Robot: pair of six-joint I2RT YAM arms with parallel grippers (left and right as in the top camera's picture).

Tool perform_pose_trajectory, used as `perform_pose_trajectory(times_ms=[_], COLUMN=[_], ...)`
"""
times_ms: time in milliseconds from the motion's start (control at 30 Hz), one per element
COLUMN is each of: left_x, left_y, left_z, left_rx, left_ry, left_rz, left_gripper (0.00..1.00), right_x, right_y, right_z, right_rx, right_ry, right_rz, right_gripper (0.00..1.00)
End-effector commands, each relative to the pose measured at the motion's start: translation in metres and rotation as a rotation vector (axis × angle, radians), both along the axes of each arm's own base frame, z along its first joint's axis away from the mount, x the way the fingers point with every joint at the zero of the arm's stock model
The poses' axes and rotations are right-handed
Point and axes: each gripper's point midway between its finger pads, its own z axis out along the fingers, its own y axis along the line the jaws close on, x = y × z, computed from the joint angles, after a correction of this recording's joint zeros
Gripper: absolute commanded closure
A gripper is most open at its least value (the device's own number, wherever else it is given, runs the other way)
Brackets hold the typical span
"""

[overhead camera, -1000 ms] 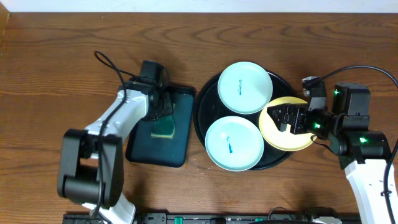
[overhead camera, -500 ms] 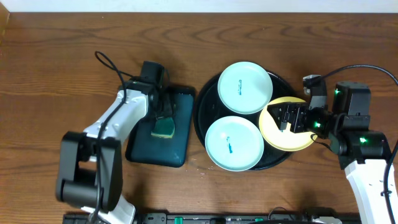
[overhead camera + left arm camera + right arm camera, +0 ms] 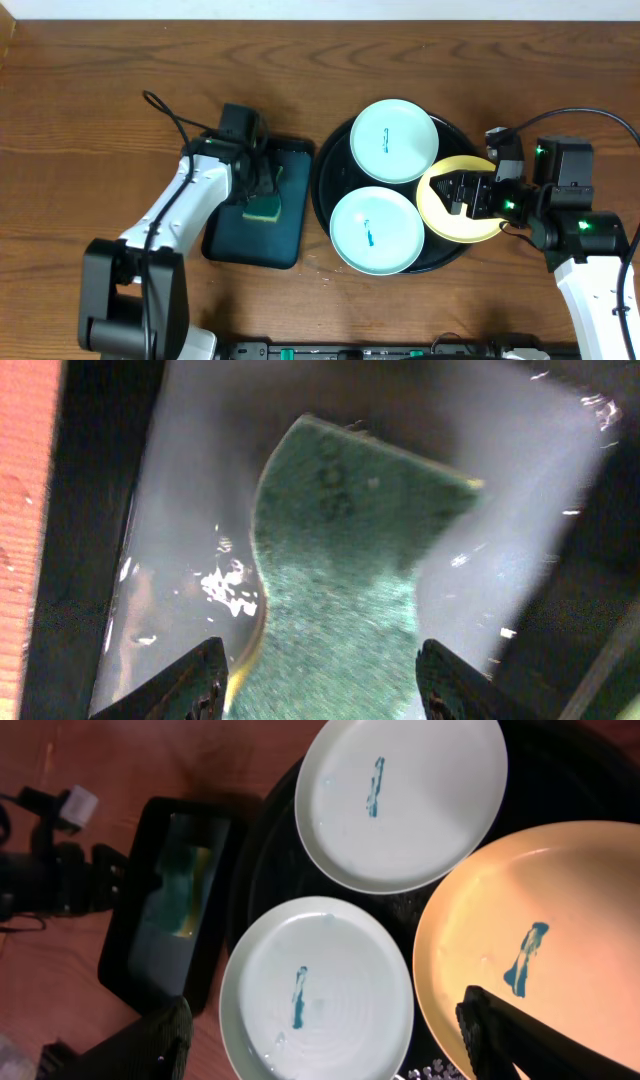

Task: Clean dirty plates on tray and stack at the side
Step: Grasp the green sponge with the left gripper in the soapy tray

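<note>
Three plates lie on the round black tray (image 3: 328, 175): a mint plate (image 3: 392, 140) at the back, a second mint plate (image 3: 376, 230) in front, and a yellow plate (image 3: 445, 228) on the right rim. Each carries a teal smear. My right gripper (image 3: 462, 190) hovers open above the yellow plate. In the right wrist view its fingers (image 3: 500, 1035) straddle the front mint plate (image 3: 315, 990) and the yellow plate's (image 3: 540, 920) edge. My left gripper (image 3: 320, 685) stands open around a green sponge (image 3: 340, 580), with a gap at the left finger.
The sponge (image 3: 266, 208) lies in a dark teal rectangular tray (image 3: 250, 242) left of the black tray. Bare wood tabletop (image 3: 520, 90) spreads behind and right of the black tray. Cables trail from both arms.
My left gripper's jaws have spread wider over the sponge, and the left arm's elbow has swung outward. The right gripper has barely moved above the yellow plate.
</note>
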Motion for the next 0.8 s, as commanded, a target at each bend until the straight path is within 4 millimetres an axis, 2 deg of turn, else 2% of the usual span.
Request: perform_pose_trajectory(times_ms=[0, 133, 167, 267, 300, 433, 500, 700, 733, 767], left_x=[-0.01, -0.007, -0.005, 0.0, 0.001, 0.001, 0.0, 0.013, 0.015, 0.016], left_y=[0.007, 0.006, 0.005, 0.003, 0.002, 0.002, 0.002, -0.001, -0.001, -0.001], left_z=[-0.023, -0.035, -0.038, -0.043, -0.043, -0.04, -0.032, 0.018, 0.025, 0.032], left_rx=[0.051, 0.051, 0.048, 0.046, 0.044, 0.046, 0.048, 0.032, 0.028, 0.024], left_ry=[0.059, 0.074, 0.069, 0.058, 0.053, 0.053, 0.054, -0.031, -0.05, -0.071], left_rz=[-0.009, -0.01, -0.01, -0.014, -0.015, -0.026, -0.035, -0.033, -0.032, -0.032], left_gripper=[0.46, 0.54, 0.59, 0.81, 0.91, 0.92, 0.93, 0.92, 0.91, 0.86], right_x=[-0.001, -0.003, -0.003, -0.003, -0.003, -0.003, -0.002, 0.0, 0.0, 0.0], right_y=[0.002, 0.002, 0.002, 0.002, 0.002, 0.002, 0.001, -0.005, -0.005, -0.005], right_z=[0.004, 0.003, 0.003, 0.003, 0.002, 0.002, 0.002, -0.001, -0.001, 0.0], right_rx=[-0.003, -0.002, -0.003, -0.005, -0.004, -0.004, -0.005, -0.042, -0.042, -0.044], right_ry=[-0.002, 0.008, 0.007, 0.007, 0.009, 0.009, 0.008, 0.006, 0.006, 0.003], right_rz=[0.011, 0.012, 0.011, 0.009, 0.009, 0.007, 0.006, -0.017, -0.016, -0.013], right_gripper=[0.17, 0.18, 0.18, 0.19, 0.19, 0.2, 0.21, 0.23, 0.23, 0.23])
